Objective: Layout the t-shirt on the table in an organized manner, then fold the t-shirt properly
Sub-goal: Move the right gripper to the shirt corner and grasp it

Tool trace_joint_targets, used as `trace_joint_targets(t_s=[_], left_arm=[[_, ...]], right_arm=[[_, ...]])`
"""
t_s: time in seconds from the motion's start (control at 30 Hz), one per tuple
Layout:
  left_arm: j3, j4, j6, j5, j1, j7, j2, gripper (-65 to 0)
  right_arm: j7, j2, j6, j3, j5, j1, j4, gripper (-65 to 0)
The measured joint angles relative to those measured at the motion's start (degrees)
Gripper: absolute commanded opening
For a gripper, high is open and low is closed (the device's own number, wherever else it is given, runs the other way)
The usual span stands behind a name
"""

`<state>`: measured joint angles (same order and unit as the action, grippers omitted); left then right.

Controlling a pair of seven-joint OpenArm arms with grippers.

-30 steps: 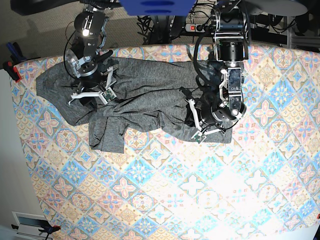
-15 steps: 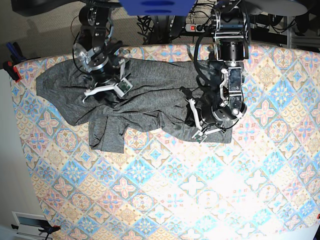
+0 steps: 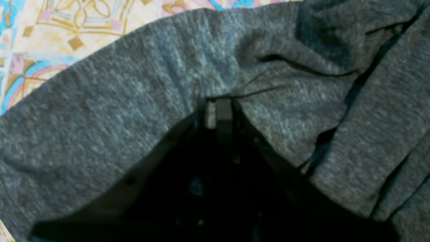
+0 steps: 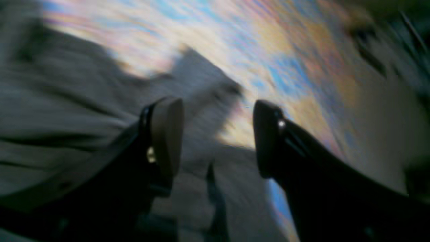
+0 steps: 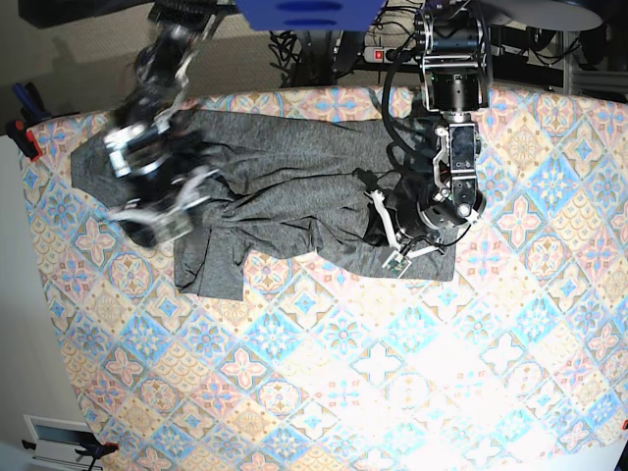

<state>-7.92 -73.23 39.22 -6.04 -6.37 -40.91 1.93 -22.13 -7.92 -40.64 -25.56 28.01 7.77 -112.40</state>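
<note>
Lying crumpled across the far half of the surface [image 5: 324, 392], the t-shirt [image 5: 285, 196] runs its long axis side to side in the base view, one end near the far left corner, the other reaching past the middle; a loose flap [image 5: 211, 267] hangs toward the near side at the left, and folds bunch through the centre, so the garment is not flat; the left end effector [image 5: 392, 245] sits on the shirt's right end, its jaws clenched on a pinch of grey fabric, as the left wrist view shows, with wrinkles radiating from the closed tips [image 3: 218, 104]; patterned cloth shows just beyond the hem there; the right end effector [image 5: 162, 211], motion-blurred in the base view, hangs over the shirt's left part, its jaws released and spread apart with nothing between the pads [image 4: 168, 134]; the right wrist view, also blurred, shows grey fabric and bright cloth beneath them; cables and a power strip [image 5: 378, 54] lie beyond the far edge; clamps [image 5: 22, 132] grip the left edge.
</note>
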Motion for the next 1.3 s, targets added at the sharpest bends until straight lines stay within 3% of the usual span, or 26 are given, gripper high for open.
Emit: trace_joint_targets(t_s=[0.1,0.23,0.43,0.6,0.77,0.93,1.3], left_arm=[[0.00,0.00,-0.17,-0.04,-0.09,-0.02,0.11,-61.4],[0.00,0.00,0.31,0.04,-0.24,-0.61,0.13,-61.4],[-0.02,0.00,0.07,-0.07,-0.31,-0.81,0.11,-61.4],[-0.02,0.00,0.22,0.00,-0.28,-0.81,0.11,-61.4],[-0.02,0.00,0.24,0.00,-0.28,-0.83,0.13,-61.4],[-0.02,-0.11,0.22,0.00,-0.48,-1.75,-0.04,-61.4],[-0.02,-0.15,0.20,0.00,-0.48,-1.75,-0.04,-61.4]], right_arm=[[-6.19,0.00,-0.07,-5.99,0.00,-7.06,0.31,-33.0],[-9.01,2.43,0.39,-8.09,-1.75,-16.50,3.32,-33.0],[-13.57,6.84,0.24,-9.22,-0.50,-16.15,12.85,-33.0],[-12.50,7.26,0.33,-8.98,-7.50,-16.83,14.75,-33.0],[-11.89,7.48,0.42,-8.90,-8.87,-15.56,19.91,-33.0],[-6.97,8.72,0.48,-8.90,-15.76,-11.13,24.41,-33.0],[-5.99,9.16,0.39,-8.81,-16.55,-7.89,26.10,-33.0]])
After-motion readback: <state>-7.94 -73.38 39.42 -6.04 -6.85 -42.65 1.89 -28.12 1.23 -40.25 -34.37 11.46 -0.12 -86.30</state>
